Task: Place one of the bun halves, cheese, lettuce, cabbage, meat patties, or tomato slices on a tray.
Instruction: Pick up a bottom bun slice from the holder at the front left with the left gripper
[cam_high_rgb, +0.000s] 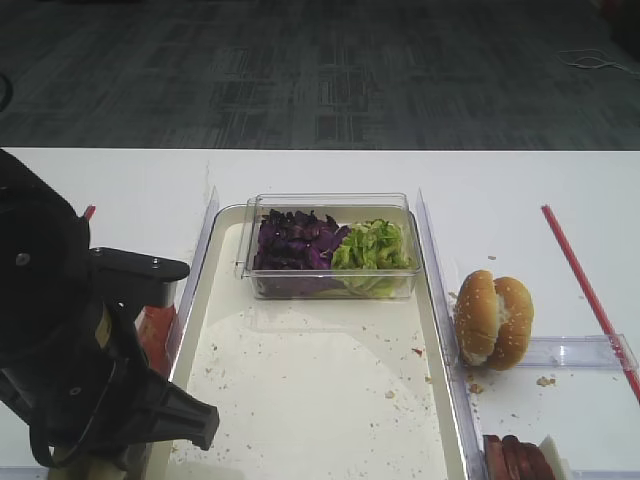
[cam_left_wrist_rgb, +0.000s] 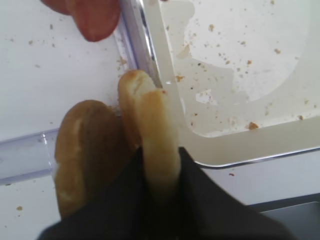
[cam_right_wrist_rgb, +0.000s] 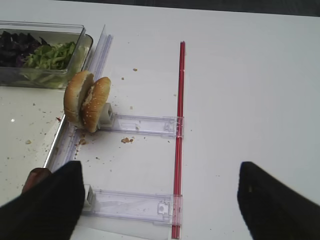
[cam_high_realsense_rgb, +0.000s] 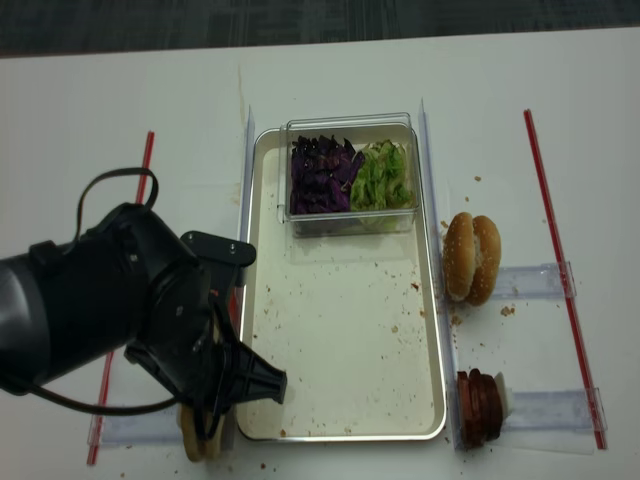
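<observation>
In the left wrist view my left gripper (cam_left_wrist_rgb: 161, 152) is shut on a thin bun half (cam_left_wrist_rgb: 150, 115) that stands on edge, just outside the near corner of the off-white tray (cam_left_wrist_rgb: 240, 140). A domed golden-brown bun half (cam_left_wrist_rgb: 85, 150) leans beside it. From above, the left arm covers that spot, and only the bun's edge (cam_high_realsense_rgb: 195, 437) shows left of the tray (cam_high_realsense_rgb: 340, 330). Purple cabbage (cam_high_realsense_rgb: 320, 175) and green lettuce (cam_high_realsense_rgb: 380, 178) fill a clear box at the tray's far end. My right gripper (cam_right_wrist_rgb: 160, 200) hangs open over the bare table.
A whole sesame bun (cam_high_realsense_rgb: 472, 258) stands on edge right of the tray. Dark red-brown slices (cam_high_realsense_rgb: 478, 405) sit nearer the front. A reddish slice (cam_left_wrist_rgb: 92, 17) lies left of the tray. Clear plastic rails (cam_right_wrist_rgb: 145, 125) and red strips (cam_right_wrist_rgb: 179, 125) border the work area.
</observation>
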